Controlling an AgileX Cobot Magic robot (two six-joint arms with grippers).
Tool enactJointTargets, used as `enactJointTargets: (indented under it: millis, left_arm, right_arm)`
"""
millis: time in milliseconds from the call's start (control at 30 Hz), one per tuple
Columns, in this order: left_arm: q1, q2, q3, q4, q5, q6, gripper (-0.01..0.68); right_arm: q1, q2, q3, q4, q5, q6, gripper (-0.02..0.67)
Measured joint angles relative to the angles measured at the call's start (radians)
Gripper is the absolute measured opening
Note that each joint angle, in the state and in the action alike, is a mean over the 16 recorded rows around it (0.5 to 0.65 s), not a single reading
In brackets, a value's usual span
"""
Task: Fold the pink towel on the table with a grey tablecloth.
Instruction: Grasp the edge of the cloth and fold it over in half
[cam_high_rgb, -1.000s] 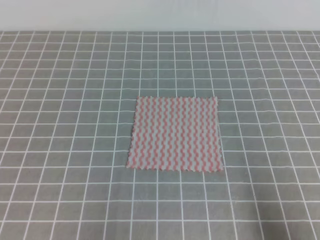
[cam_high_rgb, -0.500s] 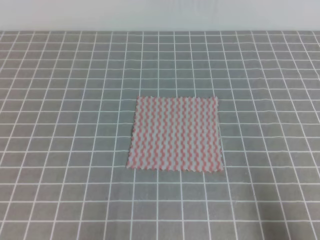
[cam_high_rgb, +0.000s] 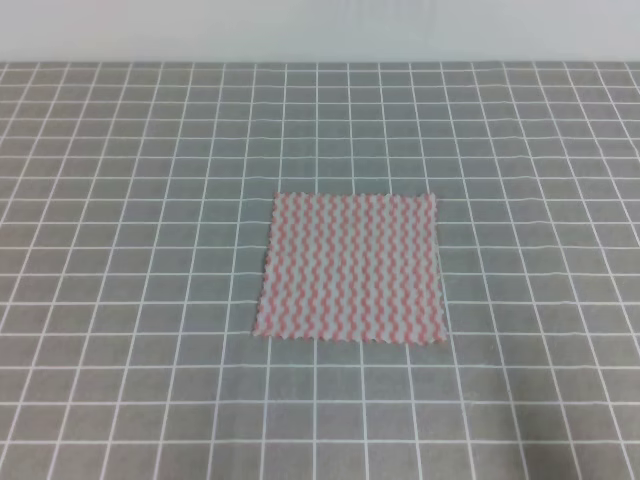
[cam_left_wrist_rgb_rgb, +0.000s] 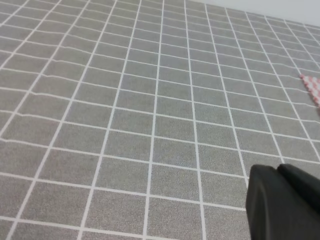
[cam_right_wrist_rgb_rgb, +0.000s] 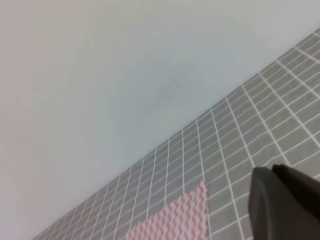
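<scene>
The pink towel (cam_high_rgb: 348, 268) lies flat and unfolded in the middle of the table with a grey tablecloth (cam_high_rgb: 120, 200), a square about four grid squares wide. Neither gripper shows in the high view. In the left wrist view my left gripper (cam_left_wrist_rgb_rgb: 278, 167) is a dark block at the lower right, its two fingers pressed together over bare cloth, and one towel corner (cam_left_wrist_rgb_rgb: 312, 86) shows at the right edge, well apart from it. In the right wrist view my right gripper (cam_right_wrist_rgb_rgb: 272, 169) also has its fingers together, hanging beside the towel (cam_right_wrist_rgb_rgb: 175, 220).
A plain pale wall (cam_high_rgb: 320, 30) runs behind the table's far edge and fills most of the right wrist view. Gridded grey cloth surrounds the towel on all sides, with a few low wrinkles (cam_left_wrist_rgb_rgb: 55, 75) in the left wrist view.
</scene>
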Motion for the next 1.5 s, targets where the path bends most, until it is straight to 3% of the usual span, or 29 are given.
enactJointTargets:
  millis: [200, 567, 833, 1167, 1500]
  left_arm:
    - [0.0, -0.002, 0.001, -0.102, -0.049, -0.065, 0.0]
    - [0.0, -0.004, 0.001, -0.45, -0.257, -0.215, 0.0]
    - [0.0, -0.001, 0.001, -0.537, -0.338, -0.227, 0.0]
    - [0.0, 0.027, -0.058, -0.553, -0.222, -0.167, 0.0]
    - [0.0, 0.28, -0.299, -0.538, 0.006, 0.129, 0.0]
  right_arm:
    - [0.0, 0.0, 0.001, 0.005, 0.028, -0.053, -0.017]
    - [0.0, 0.063, -0.04, 0.016, 0.143, -0.153, -0.017]
    - [0.0, 0.165, -0.075, 0.146, 0.159, -0.167, -0.017]
    - [0.0, 0.317, -0.158, 0.266, 0.116, -0.32, -0.017]
    - [0.001, 0.709, -0.441, 0.108, 0.291, -0.488, -0.017]
